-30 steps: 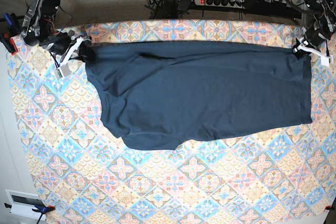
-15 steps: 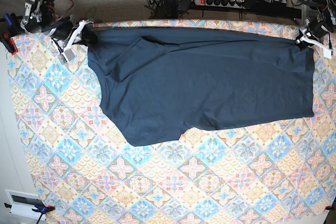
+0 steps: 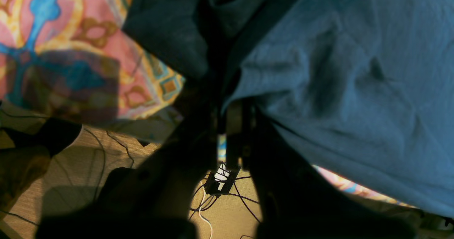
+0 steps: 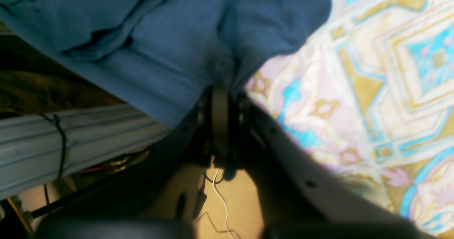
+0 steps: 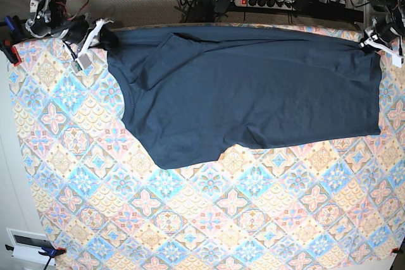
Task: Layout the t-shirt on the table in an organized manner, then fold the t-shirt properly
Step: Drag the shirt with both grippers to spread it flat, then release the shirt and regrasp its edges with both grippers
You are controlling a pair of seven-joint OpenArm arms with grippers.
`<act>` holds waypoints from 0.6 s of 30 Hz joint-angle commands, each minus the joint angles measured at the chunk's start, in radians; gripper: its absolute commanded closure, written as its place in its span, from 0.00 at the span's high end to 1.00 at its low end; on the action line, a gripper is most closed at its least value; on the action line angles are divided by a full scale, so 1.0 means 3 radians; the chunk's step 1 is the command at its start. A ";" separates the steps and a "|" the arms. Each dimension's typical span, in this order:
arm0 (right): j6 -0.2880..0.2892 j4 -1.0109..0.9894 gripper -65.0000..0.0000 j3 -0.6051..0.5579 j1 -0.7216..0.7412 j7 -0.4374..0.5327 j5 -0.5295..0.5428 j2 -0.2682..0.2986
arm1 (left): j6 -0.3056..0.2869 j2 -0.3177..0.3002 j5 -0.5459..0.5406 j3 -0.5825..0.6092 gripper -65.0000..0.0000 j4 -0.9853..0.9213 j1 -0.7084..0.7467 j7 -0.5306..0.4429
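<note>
In the base view, the shirt (image 5: 234, 90) is lying spread across the table's (image 5: 253, 232) far side, its far edge taut; folding is apparently still waiting. In the left wrist view, the left gripper (image 3: 227, 120) is pinching cloth, closed tight. In the right wrist view, the right gripper (image 4: 228, 100) is clamping the other end.

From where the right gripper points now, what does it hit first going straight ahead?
The t-shirt: its cloth is already pinched in the right gripper. Beyond that, probably the patterned table, though depth is unclear.
</note>
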 commanded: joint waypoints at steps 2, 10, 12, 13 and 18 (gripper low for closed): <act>-0.0004 0.0115 0.04 0.0040 0.0001 0.0044 0.0012 0.0057 | 0.0024 -0.0090 0.0016 -0.0033 0.04 0.0052 0.0010 -0.0066; -0.0106 0.0207 0.28 0.0249 0.0016 0.0059 0.0012 0.0057 | 0.0024 -0.0080 -0.0383 -0.0309 0.29 0.0574 0.0327 0.0083; -0.0111 0.0207 0.28 0.0254 0.0021 0.0080 0.0007 0.0057 | 0.0024 -0.0085 -0.0639 -0.0554 0.32 0.0640 0.0342 0.0344; -0.0111 0.0207 0.28 0.0275 0.0027 0.0085 0.0007 0.0057 | 0.0024 -0.0085 -0.0726 -0.0733 0.33 0.0640 0.0342 0.0471; -0.0111 0.0207 0.28 0.0387 0.0149 0.0054 0.0007 0.0057 | 0.0024 -0.0080 -0.0802 -0.1286 0.33 0.0645 0.0316 0.0666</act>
